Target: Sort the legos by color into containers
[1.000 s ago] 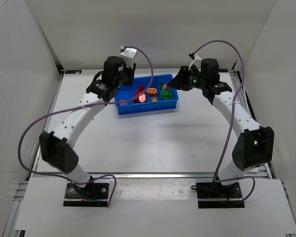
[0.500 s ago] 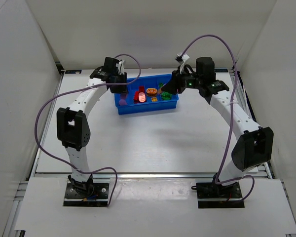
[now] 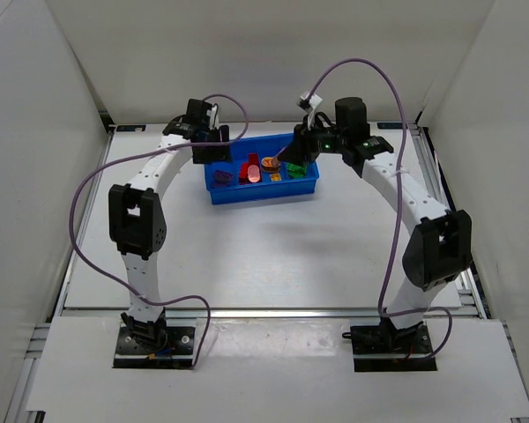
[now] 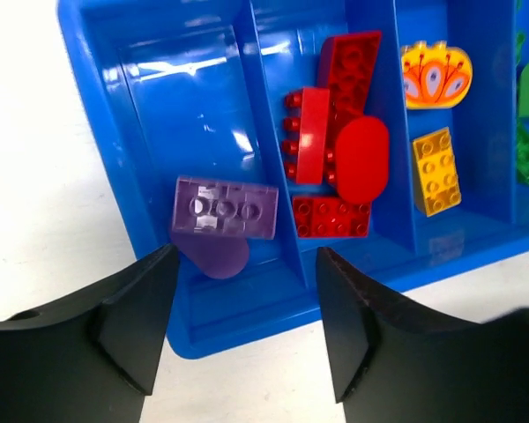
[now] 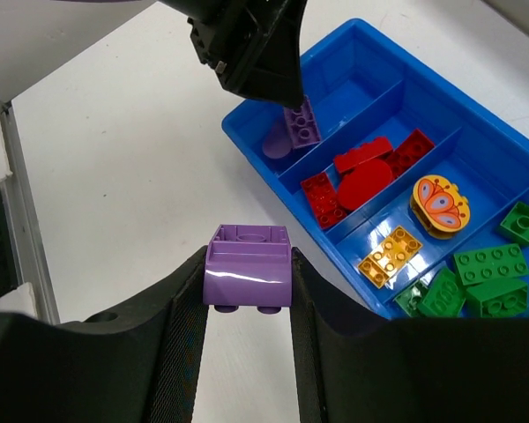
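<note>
One white table (image 3: 273,251), plain white walls (image 3: 264,53), one blue tray (image 3: 264,193)

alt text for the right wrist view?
Right gripper grips a purple brick above the white table. Beyond it, a blue tray holds purple, red, orange-yellow and green bricks, one colour per compartment, with the left gripper over its purple end.

The tray (image 4: 185,79) — glossy blue plastic. The legos (image 4: 361,154): smooth shiny plastic; the lilac brick (image 4: 225,209) looks translucent, the purple brick (image 5: 248,264) opaque. Matt white worktop (image 4: 35,176), matt black left claw (image 4: 245,264).
</note>
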Controlling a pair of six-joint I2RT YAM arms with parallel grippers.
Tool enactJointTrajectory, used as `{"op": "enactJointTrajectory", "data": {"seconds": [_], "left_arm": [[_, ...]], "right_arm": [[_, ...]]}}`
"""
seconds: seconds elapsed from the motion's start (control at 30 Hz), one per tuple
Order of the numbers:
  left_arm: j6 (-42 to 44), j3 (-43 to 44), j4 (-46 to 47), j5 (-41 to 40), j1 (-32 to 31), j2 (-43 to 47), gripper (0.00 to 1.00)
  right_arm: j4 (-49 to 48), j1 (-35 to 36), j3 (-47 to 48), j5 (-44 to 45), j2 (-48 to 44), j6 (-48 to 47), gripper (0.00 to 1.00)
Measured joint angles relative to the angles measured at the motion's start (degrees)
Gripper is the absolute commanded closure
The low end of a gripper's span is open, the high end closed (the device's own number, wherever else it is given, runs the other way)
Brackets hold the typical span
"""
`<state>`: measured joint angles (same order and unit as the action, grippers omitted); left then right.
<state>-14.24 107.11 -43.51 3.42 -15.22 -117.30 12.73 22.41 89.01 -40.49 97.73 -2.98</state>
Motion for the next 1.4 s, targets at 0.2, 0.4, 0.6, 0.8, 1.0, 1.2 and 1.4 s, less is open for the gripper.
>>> {"op": "enactJointTrajectory", "data": {"seconds": [0.2, 0.4, 0.6, 0.8, 1.0, 1.2, 1.4], "left_arm": [[-2.03, 0.76, 2.86, 3.5, 3.04, 0.81, 0.21], [-5.27, 0.76, 6.64, 6.14, 9.88, 6.86, 0.16], [-3.67, -1.46, 8.48, 5.57, 13.22, 15.93, 0.15], [-0.7, -8.2, 8.92, 4.5, 12.85, 24.59, 0.14], [0.66, -11.69, 8.68, 2.43, 12.94, 25.7, 0.14], [0.66, -13.29, 7.93, 1.64, 13.09, 25.7, 0.08], [0.87, -14.01, 7.52, 1.46, 13.09, 25.7, 0.0]], "right_arm": [[-1.05, 2.23, 4.13, 0.02, 4.63, -0.04, 1.0], [-2.89, 7.04, 14.75, 1.49, 15.17, 0.96, 1.0], [-4.09, 11.04, 29.2, 7.37, 28.7, 4.11, 1.0], [-4.31, 13.31, 40.79, 16.24, 40.28, 6.19, 1.0], [-4.39, 13.77, 46.36, 21.81, 47.19, 6.38, 0.95], [-4.79, 14.08, 50.07, 22.82, 50.71, 6.49, 0.83], [-4.85, 14.91, 50.4, 22.8, 51.17, 6.64, 0.44]]}}
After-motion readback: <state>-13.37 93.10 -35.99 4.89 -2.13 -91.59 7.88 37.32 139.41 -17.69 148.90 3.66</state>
